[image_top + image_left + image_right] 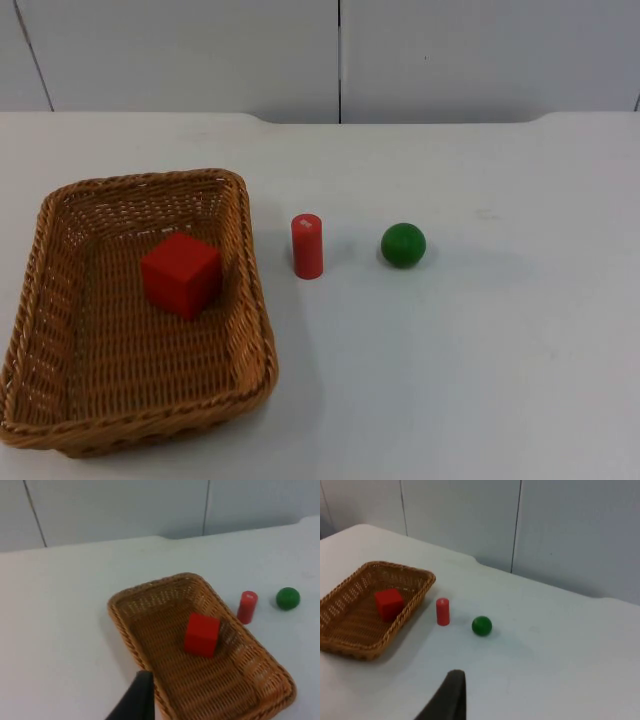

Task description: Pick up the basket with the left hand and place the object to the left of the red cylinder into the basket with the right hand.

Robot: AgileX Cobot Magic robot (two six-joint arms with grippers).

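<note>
Top view: a red cube already lies in the basket, which rests on the counter beside the cylinder. Both pincers wait above and well back; their width cannot be told. The job looks done, or else the left pincer must reach forward and down to the rim just ahead.

Left tool, right tool hover above table.
</note>
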